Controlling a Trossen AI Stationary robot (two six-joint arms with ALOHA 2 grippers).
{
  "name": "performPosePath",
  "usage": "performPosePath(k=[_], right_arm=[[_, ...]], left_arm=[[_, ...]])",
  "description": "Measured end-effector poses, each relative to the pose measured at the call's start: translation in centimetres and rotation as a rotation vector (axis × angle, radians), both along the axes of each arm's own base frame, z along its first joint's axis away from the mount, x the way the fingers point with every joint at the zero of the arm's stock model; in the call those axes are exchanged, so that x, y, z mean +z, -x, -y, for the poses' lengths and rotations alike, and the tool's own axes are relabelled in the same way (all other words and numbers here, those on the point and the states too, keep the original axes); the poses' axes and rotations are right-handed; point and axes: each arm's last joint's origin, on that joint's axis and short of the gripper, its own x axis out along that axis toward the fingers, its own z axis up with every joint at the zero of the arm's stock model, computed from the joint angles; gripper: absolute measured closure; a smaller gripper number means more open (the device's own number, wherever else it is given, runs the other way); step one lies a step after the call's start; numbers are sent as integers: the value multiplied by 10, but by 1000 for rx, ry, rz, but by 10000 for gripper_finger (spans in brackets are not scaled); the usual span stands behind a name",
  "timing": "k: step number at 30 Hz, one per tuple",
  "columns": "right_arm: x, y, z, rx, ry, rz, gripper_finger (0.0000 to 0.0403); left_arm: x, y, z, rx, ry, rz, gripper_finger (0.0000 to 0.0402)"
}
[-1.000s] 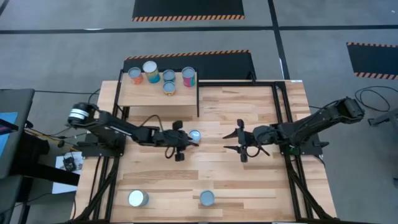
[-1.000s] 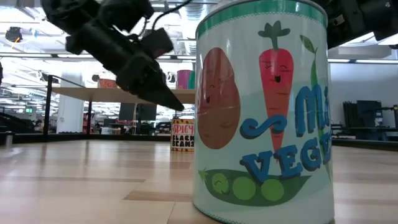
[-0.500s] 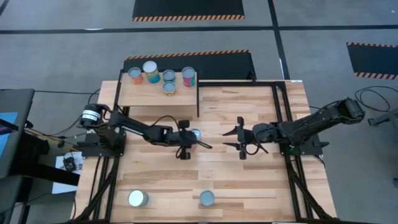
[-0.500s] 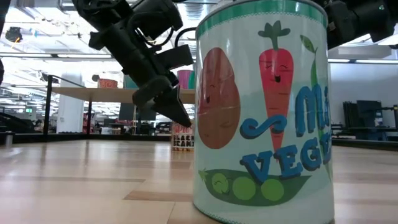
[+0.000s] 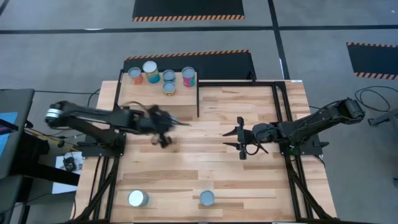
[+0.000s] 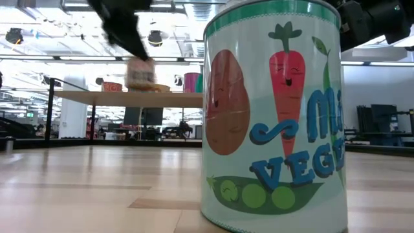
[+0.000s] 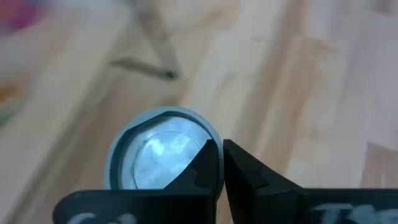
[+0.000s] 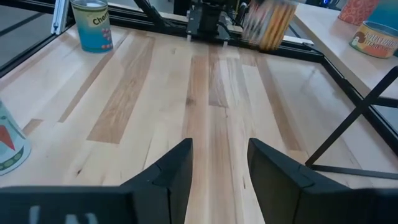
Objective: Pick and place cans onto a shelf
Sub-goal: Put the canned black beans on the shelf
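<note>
Silvery-blue lid fills my left wrist feed: a can hangs under the left gripper, whose two dark fingers are pressed together over the lid's rim. From overhead I see that left gripper blurred, just in front of the shelf, near its front edge. The level camera shows the can in the air, about level with the shelf top. Five cans stand on the light wood shelf, grouped toward its back edge. My right gripper waits well to the right of the shelf, above the plank tabletop, fingers spread with nothing between them. Two more cans sit far from the shelf at the table's near edge: a whitish-topped can and a vegetable-label can, the latter looming right before the level camera.
</note>
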Motion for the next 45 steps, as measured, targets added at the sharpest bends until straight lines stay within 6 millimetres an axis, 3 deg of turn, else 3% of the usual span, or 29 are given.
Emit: performPosePath(k=[6, 12, 17, 27, 37, 45], right_arm=[[2, -1, 0, 7, 18, 19, 228], [5, -1, 0, 13, 28, 47, 228], [5, -2, 0, 17, 28, 57, 228], [5, -1, -1, 22, 29, 49, 228], [5, -1, -1, 21, 29, 48, 228], [5, -1, -1, 21, 30, 48, 228]], left_arm=[[40, 71, -19, 316, -60, 79, 401], [42, 101, -49, 510, -122, -21, 401], [41, 102, -79, 570, -172, -90, 401], [38, 117, -125, 661, -80, -119, 401], [29, 119, -152, 676, 12, -94, 401], [29, 116, -158, 668, 23, -58, 401]])
